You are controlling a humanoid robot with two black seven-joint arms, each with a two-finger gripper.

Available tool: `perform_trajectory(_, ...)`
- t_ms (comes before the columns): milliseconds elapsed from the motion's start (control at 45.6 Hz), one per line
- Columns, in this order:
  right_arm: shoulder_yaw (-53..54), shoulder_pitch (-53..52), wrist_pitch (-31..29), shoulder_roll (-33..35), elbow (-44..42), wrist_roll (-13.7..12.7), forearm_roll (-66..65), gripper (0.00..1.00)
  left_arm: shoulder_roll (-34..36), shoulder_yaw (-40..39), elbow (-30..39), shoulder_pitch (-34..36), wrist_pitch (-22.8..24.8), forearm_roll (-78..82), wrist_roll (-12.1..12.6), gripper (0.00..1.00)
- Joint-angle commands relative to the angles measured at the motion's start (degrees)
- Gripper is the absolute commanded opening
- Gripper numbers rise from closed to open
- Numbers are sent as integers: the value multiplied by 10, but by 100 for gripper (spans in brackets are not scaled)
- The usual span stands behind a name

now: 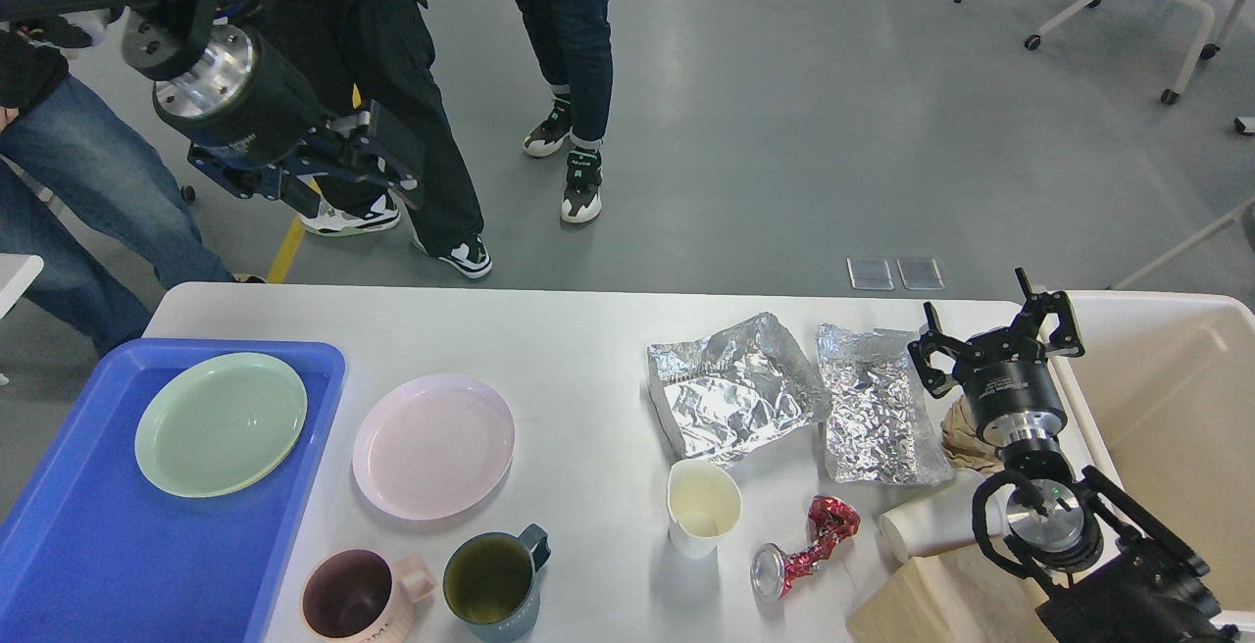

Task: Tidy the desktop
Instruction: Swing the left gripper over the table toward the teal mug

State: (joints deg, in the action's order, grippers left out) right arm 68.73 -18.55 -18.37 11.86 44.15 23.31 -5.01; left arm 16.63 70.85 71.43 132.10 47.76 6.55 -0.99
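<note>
The large white rounded-corner bench (588, 349) fills the lower view: rigid, fixed, not itself to be lifted. Left on it, one blue plastic tray (59, 545) bearing one green plate (221, 422); beside the tray, one pink plate (433, 445) and two mugs. Two foil sheets (735, 393), light and crushable, best pinched at an edge. Right gripper (995, 344): jaws spread, empty. Left gripper (363, 168): jaws spread, empty.

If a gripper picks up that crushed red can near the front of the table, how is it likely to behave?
The crushed red can looks twisted and thin-walled, so it is probably light and may buckle further under a squeeze. Its crumpled middle likely stops it rolling far, though the round silver end might let it pivot. Lying flat on the desktop, its shiny metal could slip.
</note>
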Motion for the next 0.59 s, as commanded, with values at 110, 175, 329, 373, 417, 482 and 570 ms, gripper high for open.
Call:
perform_trajectory(110,0,0,0,0,0,1,0,100,-61,57,139,151,1,-96,-3,98)
perform_trajectory(175,0,0,0,0,0,1,0,100,-77,74,171,193,2,-145,-3,98)
perform_trajectory(329,0,0,0,0,0,0,0,100,-111,112,220,223,2,-231,-2,98)
perform_trajectory(373,0,1,0,0,0,0,0,100,-117,120,231,227,2,-248,-2,98)
perform_trajectory(417,0,0,0,0,0,1,0,100,-118,129,234,228,2,-261,-2,98)
perform_trajectory(482,0,0,0,0,0,1,0,100,-115,141,234,226,1,-271,-3,98)
perform_trajectory(570,0,0,0,0,0,1,0,100,-112,141,234,223,4,-269,-6,98)
